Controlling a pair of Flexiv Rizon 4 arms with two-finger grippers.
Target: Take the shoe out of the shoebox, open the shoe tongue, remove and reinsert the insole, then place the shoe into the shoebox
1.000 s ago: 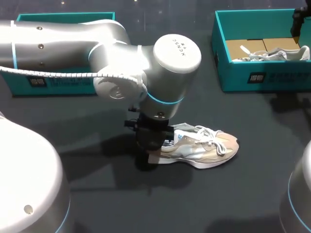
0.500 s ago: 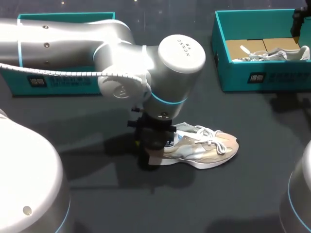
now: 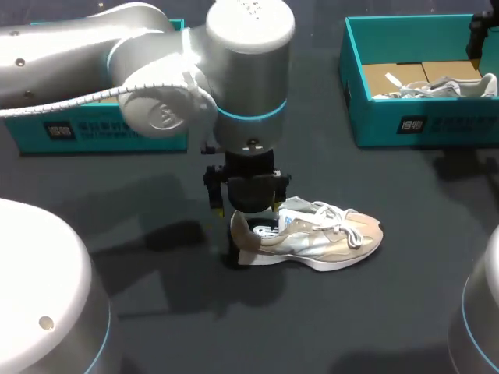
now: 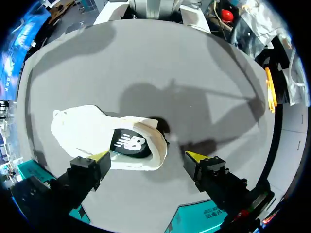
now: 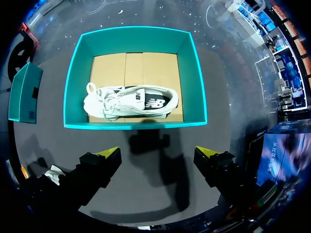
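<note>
A beige and white shoe (image 3: 320, 236) lies on its sole on the dark table, toe pointing right. My left gripper (image 3: 248, 196) hangs open just above its heel, touching nothing. In the left wrist view the shoe (image 4: 92, 131) lies under the left gripper (image 4: 147, 157), its heel below the gap between the spread yellow tips, and the black insole (image 4: 129, 144) shows inside. The teal shoebox (image 3: 366, 117) stands at the back right with a second white shoe (image 3: 440, 86) in it. My right gripper (image 5: 158, 151) is open above the table just beside this shoebox (image 5: 73, 82) and its shoe (image 5: 129, 103).
A teal lid or second box (image 3: 101, 128) stands at the back left, partly behind my left arm. The same piece (image 5: 23, 92) shows beside the shoebox in the right wrist view.
My left gripper has opened, let go of the shoe's heel and risen a little, the arm swinging back. The shoe stays in place. The right arm has not moved.
</note>
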